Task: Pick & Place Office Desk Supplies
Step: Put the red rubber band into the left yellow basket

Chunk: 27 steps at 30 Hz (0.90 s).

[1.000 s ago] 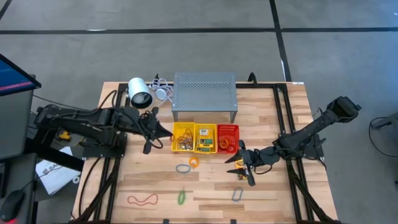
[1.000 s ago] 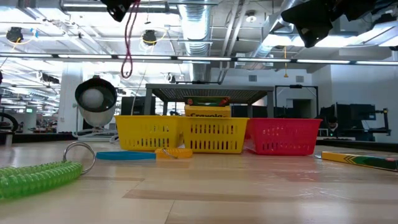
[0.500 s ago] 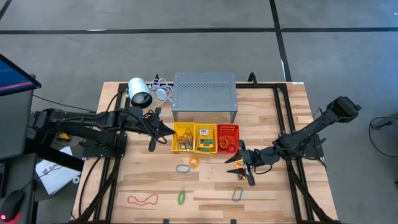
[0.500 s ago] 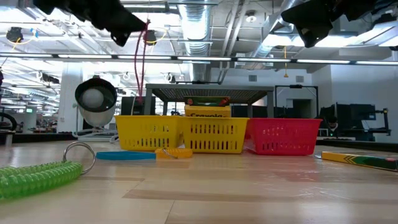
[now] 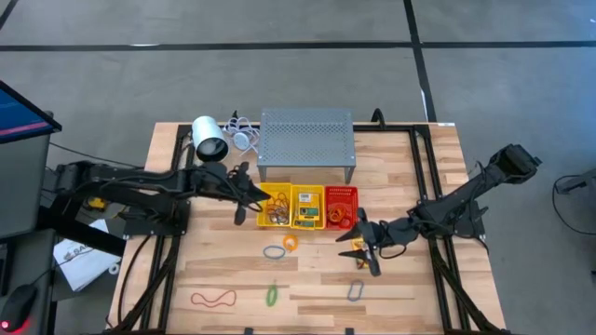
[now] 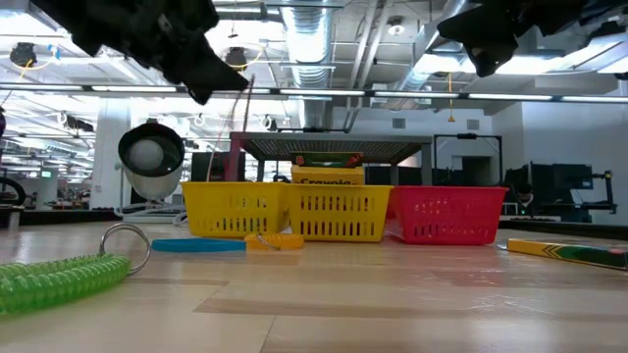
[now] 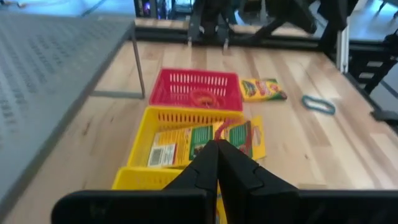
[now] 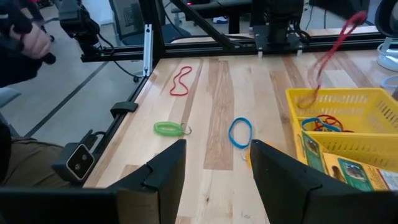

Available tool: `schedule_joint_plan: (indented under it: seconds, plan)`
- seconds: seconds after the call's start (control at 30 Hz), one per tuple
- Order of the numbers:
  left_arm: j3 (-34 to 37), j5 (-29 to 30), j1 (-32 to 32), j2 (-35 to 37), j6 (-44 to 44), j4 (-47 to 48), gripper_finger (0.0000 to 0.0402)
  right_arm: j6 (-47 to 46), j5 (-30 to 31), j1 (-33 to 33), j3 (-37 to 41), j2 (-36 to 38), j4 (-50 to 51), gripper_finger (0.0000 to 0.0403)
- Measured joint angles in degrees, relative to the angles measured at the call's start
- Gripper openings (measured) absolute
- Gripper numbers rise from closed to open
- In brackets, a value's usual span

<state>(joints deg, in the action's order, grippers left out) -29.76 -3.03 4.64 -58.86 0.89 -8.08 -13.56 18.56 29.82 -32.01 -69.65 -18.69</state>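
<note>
You get one overhead looking straight down, one table-level looking across into the room, two wrist cams close over the wood. All four share the yellow baskets [image 5: 291,206].

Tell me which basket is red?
The right-hand basket of the three, nearest the right end effector. The other two baskets beside it are yellow.

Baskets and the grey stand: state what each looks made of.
Yellow baskets and red basket: likely moulded plastic, by the saturated colour and slotted lattice walls. Grey stand: probably painted or bare sheet metal, matte, with even rows of punched holes and thin legs.
</note>
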Motion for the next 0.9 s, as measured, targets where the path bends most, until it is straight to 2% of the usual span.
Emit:
schedule_joint_plan:
  seconds: [0.47, 0.9]
  plan:
    - [0.0, 0.0, 0.0, -14.51, 1.55, -3.22, 0.0001, -0.02, 0.0, -0.1, 0.0, 0.0, 0.0, 0.0175]
    - [-0.02, 3.54, -0.02, -18.94, 2.44, -1.72, 0.0001, -0.15, -0.01, -0.08, 0.0, 0.0, 0.18, 0.0175]
